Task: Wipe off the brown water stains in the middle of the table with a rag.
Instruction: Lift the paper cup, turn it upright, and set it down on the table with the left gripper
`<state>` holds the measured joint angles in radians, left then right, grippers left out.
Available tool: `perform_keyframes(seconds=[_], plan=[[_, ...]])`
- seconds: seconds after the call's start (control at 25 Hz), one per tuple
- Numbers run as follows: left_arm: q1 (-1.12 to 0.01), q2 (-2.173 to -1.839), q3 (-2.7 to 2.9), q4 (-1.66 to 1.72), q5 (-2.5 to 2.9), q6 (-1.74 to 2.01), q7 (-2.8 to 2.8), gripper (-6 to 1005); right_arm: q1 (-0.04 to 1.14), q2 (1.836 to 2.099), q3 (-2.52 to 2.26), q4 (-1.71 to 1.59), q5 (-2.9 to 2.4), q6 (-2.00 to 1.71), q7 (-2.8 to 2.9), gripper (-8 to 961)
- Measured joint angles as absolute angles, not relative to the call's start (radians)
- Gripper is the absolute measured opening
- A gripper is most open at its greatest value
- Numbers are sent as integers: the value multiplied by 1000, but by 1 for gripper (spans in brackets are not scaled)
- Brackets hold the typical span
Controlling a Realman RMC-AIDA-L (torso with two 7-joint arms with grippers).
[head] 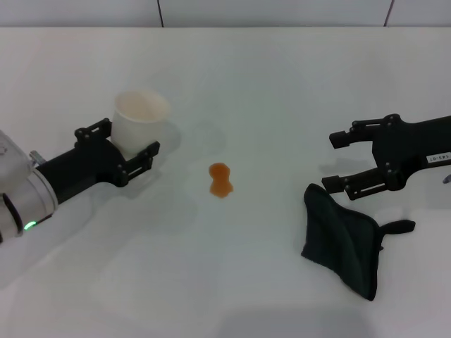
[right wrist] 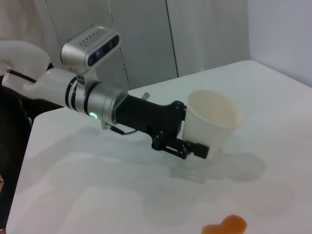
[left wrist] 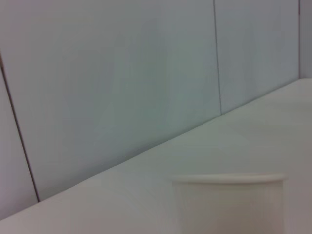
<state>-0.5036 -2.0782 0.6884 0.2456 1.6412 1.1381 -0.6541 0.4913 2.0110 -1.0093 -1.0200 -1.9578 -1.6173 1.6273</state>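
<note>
Right gripper (head: 340,160) at right of frame, fingers spread wide, holding nothing. Just below it, lower right: rag (head: 343,238), crumpled on the table (head: 232,84), long axis running down and to the right. Mid-frame, well apart to the left: a stain. Left gripper (head: 130,144) at left, fingers around a cup (head: 139,120); much farther from the rag.

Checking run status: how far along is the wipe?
Barely started. Done: nothing wiped; the stain sits whole on the table. In hand: the left hand grips the cup, tilted, left of the stain. The right hand hangs open just above the rag, which lies crumpled and ungrasped. Left: grasp the rag, carry it to the stain, wipe.
</note>
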Motion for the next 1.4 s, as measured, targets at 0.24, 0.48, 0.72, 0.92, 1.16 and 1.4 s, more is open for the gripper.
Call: perform_keyframes(seconds=[0.24,0.48,0.72,0.92,1.16,1.4], plan=[[-511,-2080,687,175,1592,1135,-603,647,489,2011,-1008,-1011,-1948,-1618,1621,869],[-504,-2083,687,135,1582,1096,-583,650,483,2011,-1007,-1011,-1945,-1626,1615,869],[-515,-2085,689,108,1576,1083,-560,664,481,2011,-1009,-1010,-1945,-1627,1612,869],[-524,-2087,689,63,1574,1053,-508,675,481,2011,-1009,-1006,-1945,-1626,1603,869],[-507,-2090,686,51,1550,1061,-487,688,483,2011,-1004,-983,-1945,-1619,1587,869],[-507,-2091,690,48,1548,1058,-489,701,487,2011,-1002,-979,-1945,-1618,1586,869]])
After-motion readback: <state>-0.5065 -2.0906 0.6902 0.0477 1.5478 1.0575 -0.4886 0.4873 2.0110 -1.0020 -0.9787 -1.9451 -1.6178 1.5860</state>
